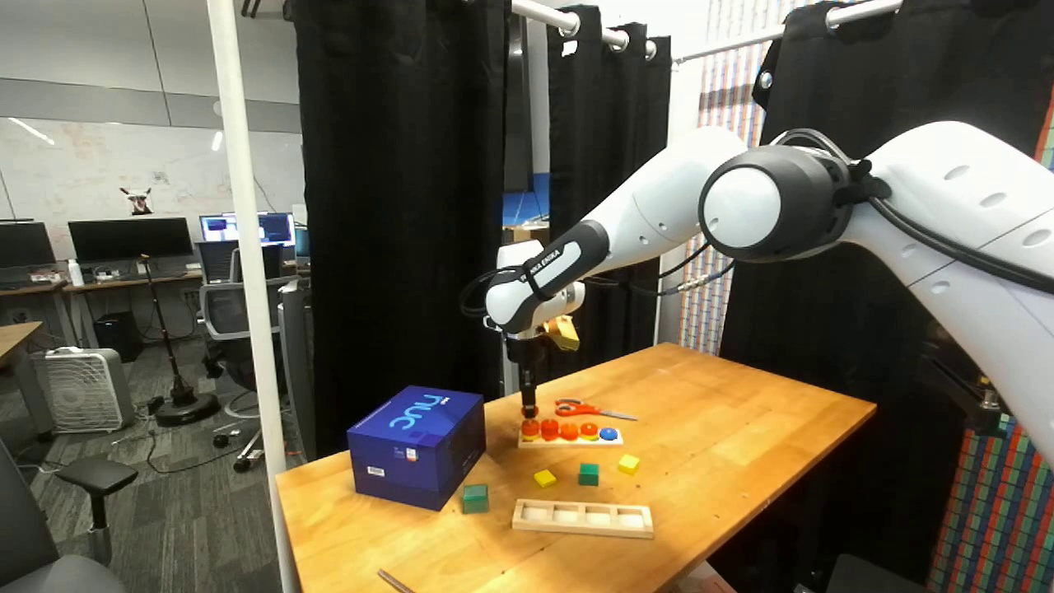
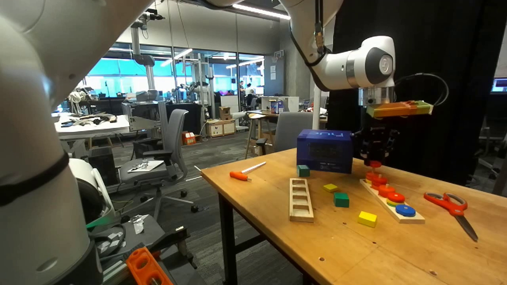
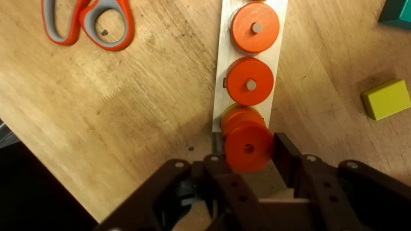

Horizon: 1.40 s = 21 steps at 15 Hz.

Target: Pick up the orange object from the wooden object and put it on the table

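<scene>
1. The pincer [image 3: 249, 144] is clamping an orange disc [image 3: 249, 158] now, squeezing it from both sides!
2. And that disc is hanging just above the end stack [image 3: 240, 116] of the pegged wooden board [image 2: 415, 220].
3. Below, the board is sitting on the surface [image 2: 348, 249], with scissors [image 2: 457, 209] lying near it.

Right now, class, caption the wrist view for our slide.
The gripper holds an orange disc above the pegged wooden board, scissor handles nearby.

The counter [image 2: 380, 261] is wood with a faint sheen; the blue box [image 1: 416, 445] at its edge appears smooth cardboard. Scissors [image 2: 455, 209] combine plastic handles with metal blades; the pegged board [image 3: 224, 54] is pale wood, the orange disc [image 3: 249, 159] smooth.
</scene>
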Available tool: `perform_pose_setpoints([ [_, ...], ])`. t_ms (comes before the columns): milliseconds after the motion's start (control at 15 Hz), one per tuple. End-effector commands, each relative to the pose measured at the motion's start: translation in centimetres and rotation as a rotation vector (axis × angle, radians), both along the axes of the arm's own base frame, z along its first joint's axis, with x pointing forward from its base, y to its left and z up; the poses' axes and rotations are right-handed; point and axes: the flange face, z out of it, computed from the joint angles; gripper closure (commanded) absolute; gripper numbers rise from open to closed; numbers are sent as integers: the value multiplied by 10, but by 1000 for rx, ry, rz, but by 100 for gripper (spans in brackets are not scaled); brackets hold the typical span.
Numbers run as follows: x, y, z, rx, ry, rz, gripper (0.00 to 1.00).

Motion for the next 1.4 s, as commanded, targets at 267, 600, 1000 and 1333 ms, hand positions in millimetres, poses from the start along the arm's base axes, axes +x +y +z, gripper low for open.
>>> perform_pose_setpoints([
  [267,-39,-26,39,-19,-10,-96,82],
  [600,-105,-73,25,10,8,-242,83],
  [1000,-195,-119,1,84,-45,-409,83],
  [1333,-253,-131,-20,151,-80,-561,83],
])
